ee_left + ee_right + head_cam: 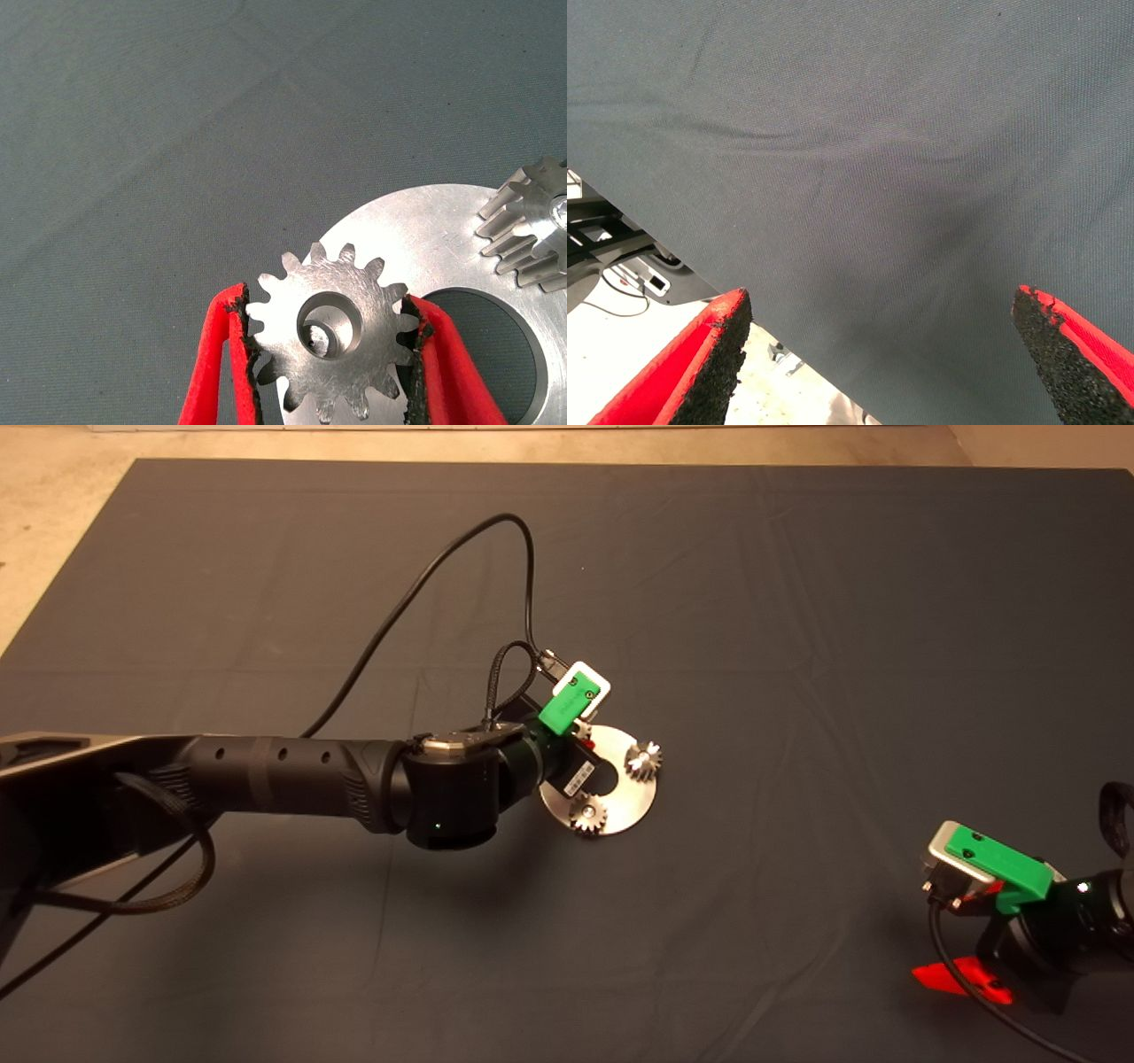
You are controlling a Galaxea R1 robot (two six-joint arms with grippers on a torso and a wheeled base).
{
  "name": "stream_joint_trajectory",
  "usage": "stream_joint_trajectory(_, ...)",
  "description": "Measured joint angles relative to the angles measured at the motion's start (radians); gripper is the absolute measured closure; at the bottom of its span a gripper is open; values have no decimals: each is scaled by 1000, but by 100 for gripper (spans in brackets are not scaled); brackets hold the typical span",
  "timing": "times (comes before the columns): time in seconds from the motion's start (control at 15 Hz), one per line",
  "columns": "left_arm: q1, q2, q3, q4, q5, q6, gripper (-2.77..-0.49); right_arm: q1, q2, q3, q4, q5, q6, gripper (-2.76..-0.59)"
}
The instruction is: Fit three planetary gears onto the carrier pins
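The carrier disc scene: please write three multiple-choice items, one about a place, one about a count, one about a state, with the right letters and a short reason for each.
1. Where is the right gripper?
A. over the disc
B. at the mat's lower right, away from the disc
C. touching a gear

2. How many planetary gears show on or over the carrier disc in the head view?
A. two
B. none
C. five

3. What are the fingers of the left gripper doing?
A. closed on the gear
B. spread wide over bare mat
C. holding a cable

Answers:
1 B, it waits at the lower right edge, open.
2 A, one gear and another show; the arm hides the rest.
3 A, both pads touch its teeth.
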Motion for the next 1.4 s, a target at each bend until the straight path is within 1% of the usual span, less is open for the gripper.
stream_joint_trajectory(0.73,0,-7,0,1,-3,10,-60,0,0,0,0,0,0,-218)
stream_joint_trajectory(0.8,0,-10,0,2,-6,10,-60,0,0,0,0,0,0,-218)
stream_joint_trajectory(1.0,-3,-26,0,1,-26,17,-60,0,0,0,0,0,0,-218)
stream_joint_trajectory(1.33,-3,-29,0,1,-29,17,-60,0,0,0,0,1,0,-218)
stream_joint_trajectory(1.4,-3,-31,1,1,-33,17,-60,0,0,0,0,0,0,-218)
